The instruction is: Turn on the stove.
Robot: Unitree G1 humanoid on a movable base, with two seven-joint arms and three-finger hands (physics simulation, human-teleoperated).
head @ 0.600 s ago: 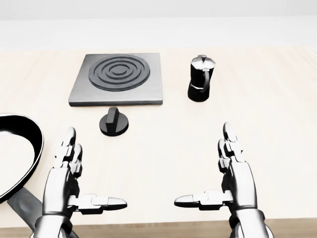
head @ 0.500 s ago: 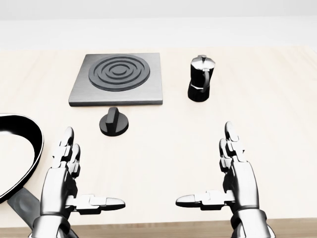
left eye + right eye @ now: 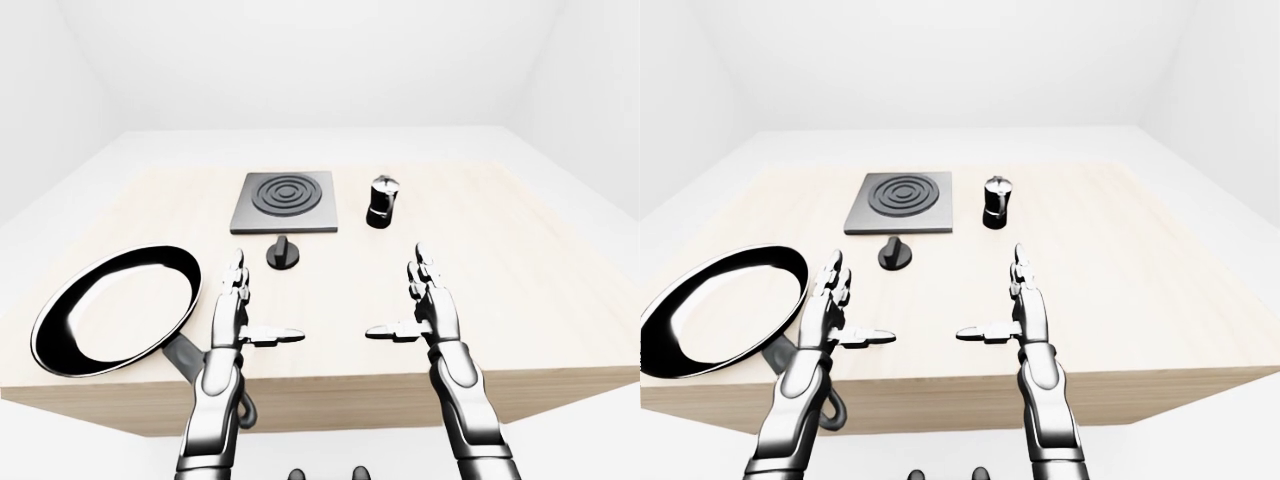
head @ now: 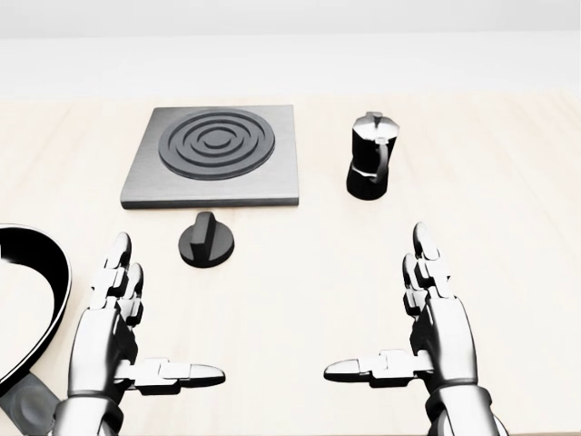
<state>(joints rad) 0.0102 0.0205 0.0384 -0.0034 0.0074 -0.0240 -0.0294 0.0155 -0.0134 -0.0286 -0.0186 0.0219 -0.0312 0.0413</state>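
The stove (image 4: 212, 156) is a dark grey square plate with ring burners at the upper middle of the head view. Its black round knob (image 4: 207, 241) lies on the wooden table just below the plate. My left hand (image 4: 136, 331) is open and empty at the lower left, below and left of the knob, apart from it. My right hand (image 4: 399, 327) is open and empty at the lower right, far from the knob. Both hands hover over the table with fingers straight and thumbs pointing inward.
A black moka pot (image 4: 369, 156) stands to the right of the stove. A black frying pan (image 3: 115, 308) lies at the table's left, its handle (image 3: 185, 355) near my left forearm. The light wooden table (image 4: 508, 200) ends just below my hands.
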